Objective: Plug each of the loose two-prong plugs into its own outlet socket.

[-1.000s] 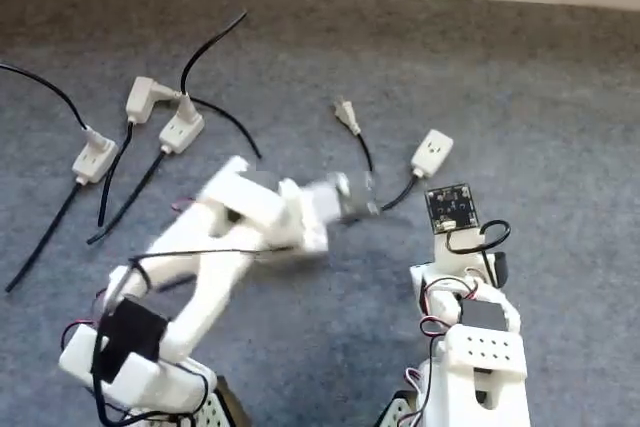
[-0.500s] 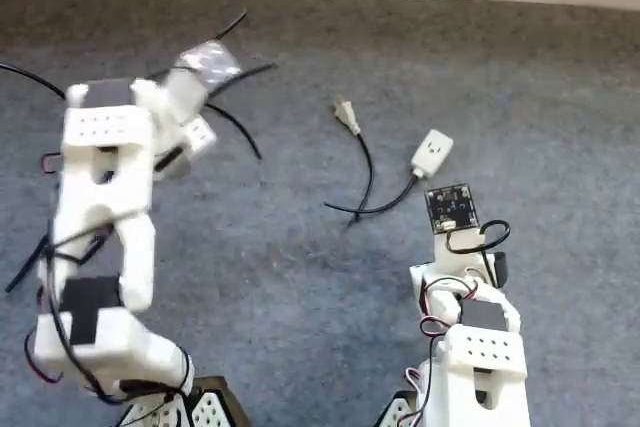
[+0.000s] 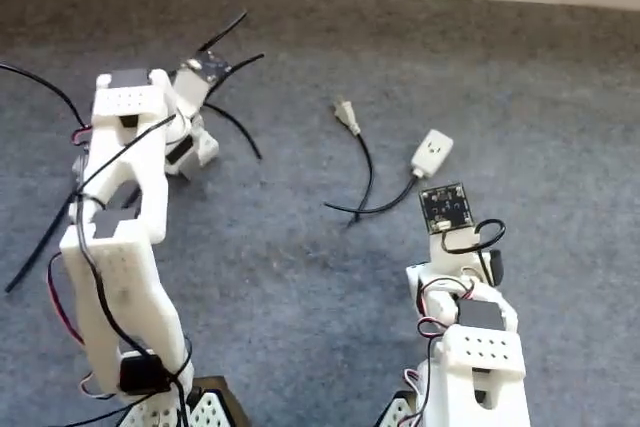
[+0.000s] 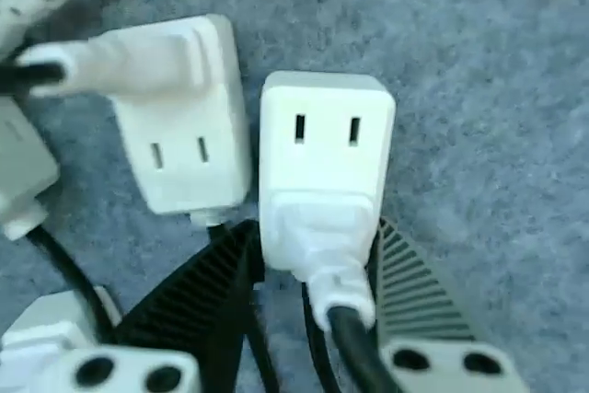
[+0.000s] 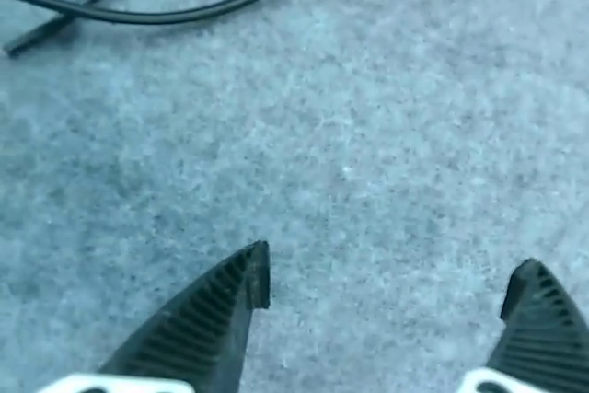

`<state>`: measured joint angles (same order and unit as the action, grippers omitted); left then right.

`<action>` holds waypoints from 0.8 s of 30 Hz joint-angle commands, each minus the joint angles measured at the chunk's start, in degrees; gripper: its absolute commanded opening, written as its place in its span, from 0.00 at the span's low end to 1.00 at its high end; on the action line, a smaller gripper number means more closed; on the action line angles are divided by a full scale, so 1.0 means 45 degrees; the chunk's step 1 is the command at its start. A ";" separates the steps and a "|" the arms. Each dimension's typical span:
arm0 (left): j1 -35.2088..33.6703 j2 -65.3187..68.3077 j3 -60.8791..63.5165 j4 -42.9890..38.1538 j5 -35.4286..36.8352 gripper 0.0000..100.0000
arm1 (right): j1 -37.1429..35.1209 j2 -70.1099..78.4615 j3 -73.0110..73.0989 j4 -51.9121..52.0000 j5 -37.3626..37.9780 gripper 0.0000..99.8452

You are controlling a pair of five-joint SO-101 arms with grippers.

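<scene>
Two adjacent sockets (image 4: 327,163), one between left jaws, grip unclear; right jaws spread.

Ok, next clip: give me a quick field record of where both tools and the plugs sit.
left tool: at the cord end of a white outlet socket, far-left cluster
neighbour socket: close beside it
right tool: open, above bare carpet
loose plug: lying mid-carpet, unplugged
lone socket: near the right arm, empty
</scene>
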<state>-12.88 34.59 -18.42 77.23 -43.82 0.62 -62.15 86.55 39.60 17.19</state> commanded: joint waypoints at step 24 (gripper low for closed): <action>-0.0908 -0.0127 -0.8371 0.4943 0.2032 0.33 | 0.1612 -0.0068 -0.2315 -0.0127 0.0449 0.38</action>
<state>-20.70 34.95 -51.38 97.80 -38.02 4.40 -62.07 83.12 39.60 17.89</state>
